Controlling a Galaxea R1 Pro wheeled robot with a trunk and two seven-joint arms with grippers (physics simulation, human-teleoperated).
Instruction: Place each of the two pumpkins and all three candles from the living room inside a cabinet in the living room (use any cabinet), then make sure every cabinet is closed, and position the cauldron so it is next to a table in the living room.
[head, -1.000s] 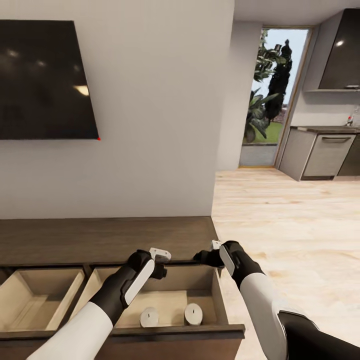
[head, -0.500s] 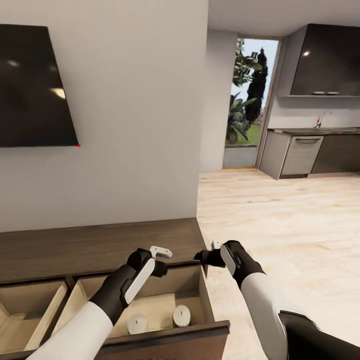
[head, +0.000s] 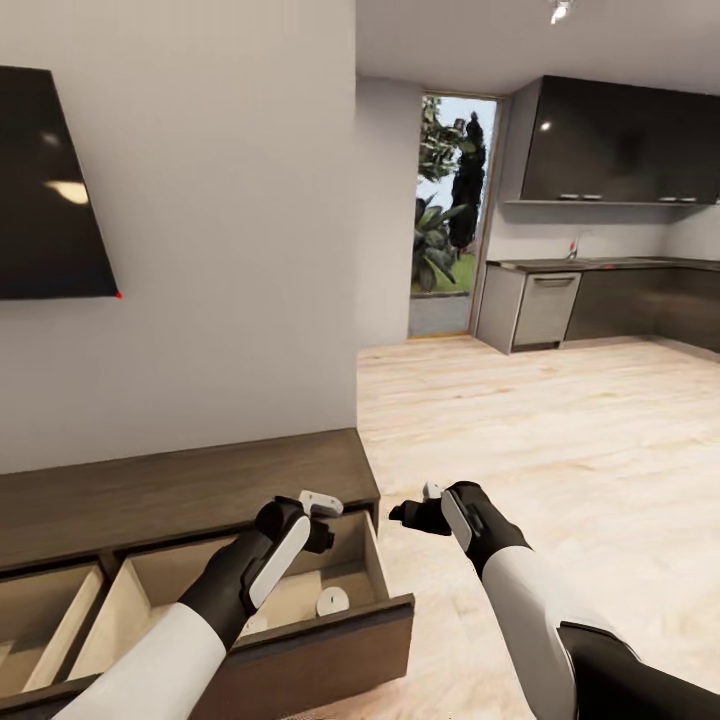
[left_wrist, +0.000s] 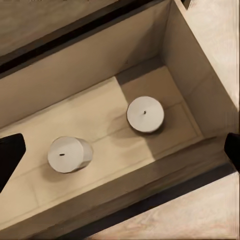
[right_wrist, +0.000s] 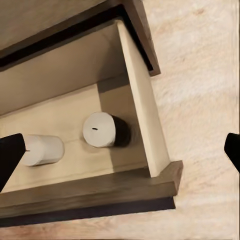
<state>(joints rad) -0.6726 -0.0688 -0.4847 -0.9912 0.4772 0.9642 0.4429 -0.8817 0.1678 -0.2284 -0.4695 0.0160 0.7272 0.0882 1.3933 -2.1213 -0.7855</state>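
Note:
The long, low dark-brown cabinet (head: 190, 480) stands against the wall with its right-hand drawer (head: 330, 640) pulled out. Two squat pale candles lie on the drawer's light floor, one (left_wrist: 145, 114) nearer the side wall and the other (left_wrist: 69, 154) beside it. The right wrist view shows the same pair (right_wrist: 100, 130) (right_wrist: 42, 149). In the head view one candle (head: 332, 601) peeks out past my left arm. My left gripper (head: 320, 505) hangs open above the drawer, holding nothing. My right gripper (head: 418, 508) is open over the floor just beyond the drawer's right side. Pumpkins, cauldron and table are out of view.
A second drawer (head: 45, 610) is open to the left. A dark TV (head: 50, 190) hangs on the wall above the cabinet. Light wooden floor (head: 560, 450) stretches right towards a glazed door (head: 445, 220) and dark grey kitchen units (head: 600, 300).
The camera has swung to the right, so the cabinet, drawers and TV sit further left in the picture and more kitchen shows. Both arms keep the same pose and stay open.

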